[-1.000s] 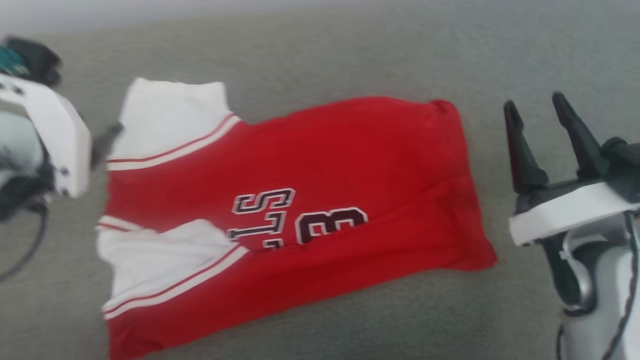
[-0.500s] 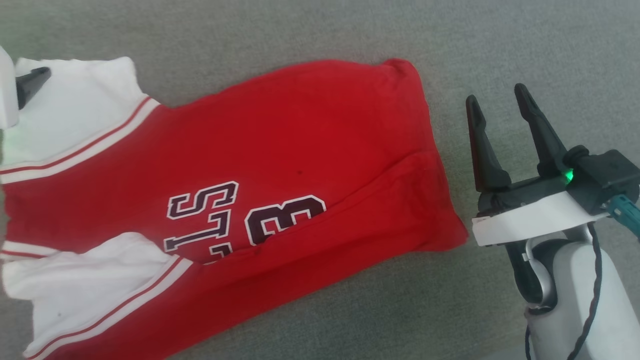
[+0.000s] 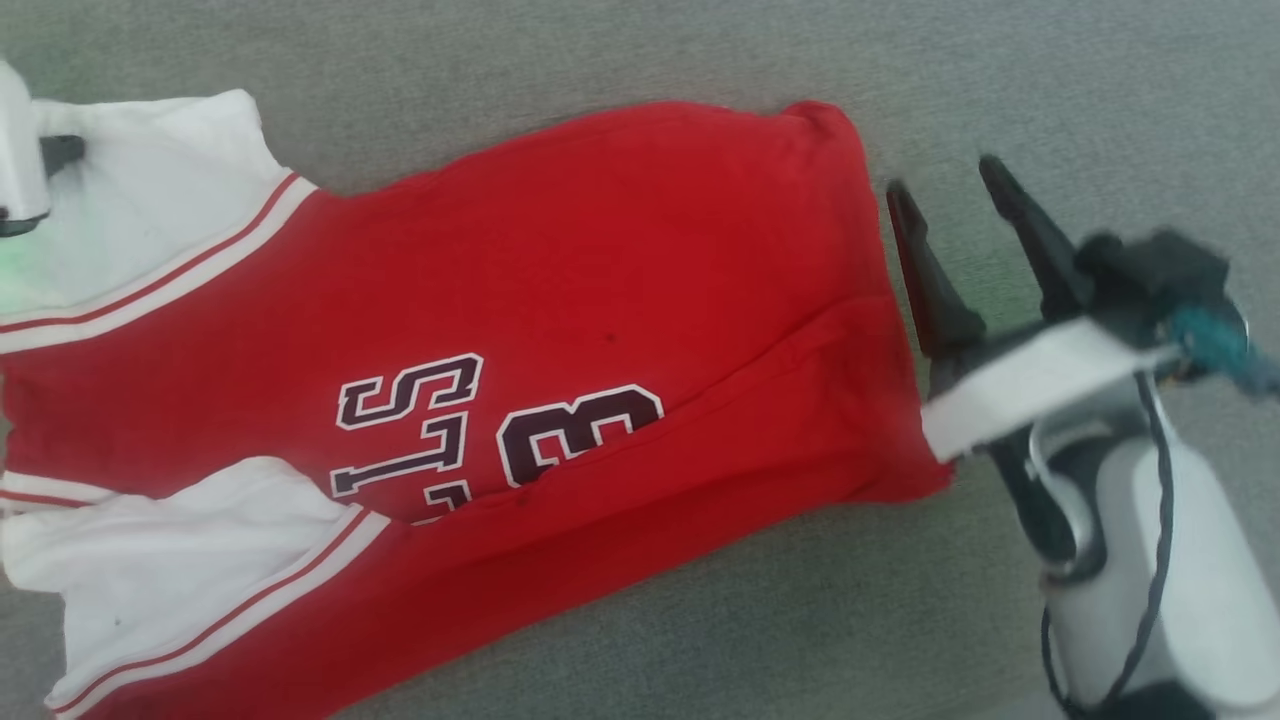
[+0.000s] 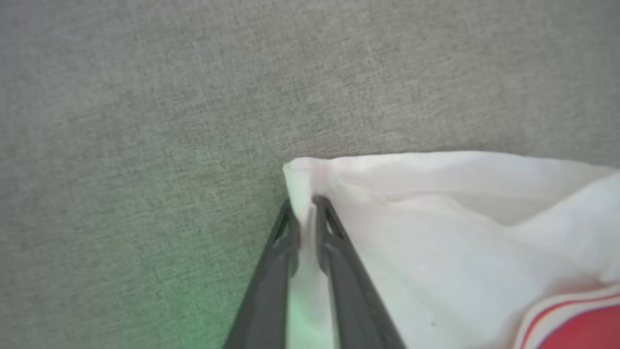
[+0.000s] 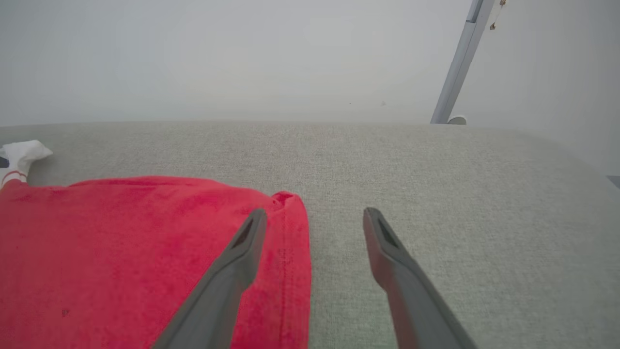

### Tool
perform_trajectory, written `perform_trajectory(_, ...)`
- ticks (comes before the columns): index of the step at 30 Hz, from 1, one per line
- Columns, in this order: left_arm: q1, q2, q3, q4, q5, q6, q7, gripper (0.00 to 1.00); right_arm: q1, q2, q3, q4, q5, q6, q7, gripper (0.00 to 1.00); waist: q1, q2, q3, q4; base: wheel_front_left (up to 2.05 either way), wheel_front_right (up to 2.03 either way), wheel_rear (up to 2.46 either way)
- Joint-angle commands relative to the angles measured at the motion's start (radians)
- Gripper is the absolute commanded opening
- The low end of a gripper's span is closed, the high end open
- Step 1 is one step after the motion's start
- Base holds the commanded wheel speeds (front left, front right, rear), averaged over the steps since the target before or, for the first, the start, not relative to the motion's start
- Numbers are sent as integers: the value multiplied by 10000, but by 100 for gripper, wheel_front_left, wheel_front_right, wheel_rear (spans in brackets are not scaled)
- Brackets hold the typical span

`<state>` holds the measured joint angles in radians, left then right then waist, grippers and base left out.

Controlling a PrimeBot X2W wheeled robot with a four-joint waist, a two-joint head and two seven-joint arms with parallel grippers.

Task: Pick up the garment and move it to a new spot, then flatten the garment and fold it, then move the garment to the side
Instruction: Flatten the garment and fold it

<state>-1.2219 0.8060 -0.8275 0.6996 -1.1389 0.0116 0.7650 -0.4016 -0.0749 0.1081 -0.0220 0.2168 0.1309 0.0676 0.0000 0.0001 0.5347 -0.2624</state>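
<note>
the garment [image 3: 620, 270] lies on the grey cushion [image 3: 600, 50], its bottom corner cut off. the left gripper [image 4: 305, 206] pinches its white sleeve corner. the right gripper [image 5: 315, 218] is spread apart over its red hem.

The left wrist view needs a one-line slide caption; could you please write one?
Left gripper pinching the white sleeve corner of the red garment, with a grey fabric surface beyond.

The garment [image 3: 640, 300] runs off the left and near edges of the head view, and its dark lettering [image 3: 500, 430] partly disappears under a folded red flap [image 3: 760, 400]. The left gripper [image 4: 305, 206] is mostly cut off at that view's left edge, and the right gripper [image 3: 942, 182] is blurred.
</note>
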Motion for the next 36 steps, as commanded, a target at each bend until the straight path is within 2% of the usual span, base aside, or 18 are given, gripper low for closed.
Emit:
perform_trajectory(1,526,-344,-345,200,-95,-61,187,0,-296,-11,31,24,134,-4,92,100,0,-1,20,53,0,0,0)
perform_trajectory(5,306,-724,-441,335,8,-195,136,0,-1299,-223,201,602,425,-4,1075,100,0,-1,84,323,0,0,0)
perform_trajectory(13,-270,-1405,-532,785,243,-533,-224,0,-3336,-899,880,2922,1115,-6,3580,100,0,-1,254,926,0,0,0)
perform_trajectory(18,-489,-1756,-563,1121,317,-735,-477,0,-4046,-1016,1462,4216,1778,-3,5408,100,0,-1,341,1188,0,0,0)
perform_trajectory(23,-618,-2019,-617,1397,386,-961,-797,0,-4347,-1079,1927,4802,2455,16,7272,100,0,-1,389,1378,0,0,0)
perform_trajectory(27,-667,-2182,-686,1598,423,-1087,-919,0,-4409,-1338,2166,4692,2714,23,8466,98,0,-1,393,1505,0,0,0)
perform_trajectory(28,-670,-2210,-688,1643,416,-1127,-959,0,-4400,-1440,2180,4646,2731,23,8698,95,0,-1,386,1533,0,0,0)
perform_trajectory(29,-690,-2229,-697,1688,413,-1131,-974,0,-4371,-1522,2211,4578,2738,23,8933,87,0,-1,377,1558,0,0,0)
perform_trajectory(31,-717,-2292,-706,1761,401,-1199,-1051,0,-4227,-1705,2253,4467,2748,22,9438,44,0,-1,349,1597,0,0,0)
perform_trajectory(32,-736,-2322,-719,1799,396,-1225,-1081,0,-4137,-1822,2406,4329,2781,22,9680,5,0,-1,335,1613,0,0,0)
perform_trajectory(33,-767,-2333,-743,1838,436,-1238,-1090,0,-4083,-1929,2318,4230,2765,19,9753,0,0,-1,327,1620,0,0,0)
perform_trajectory(36,-858,-2388,-758,1916,450,-1294,-1273,0,-4079,-2067,2006,3950,2554,-12,9768,0,0,-1,316,1633,0,0,0)
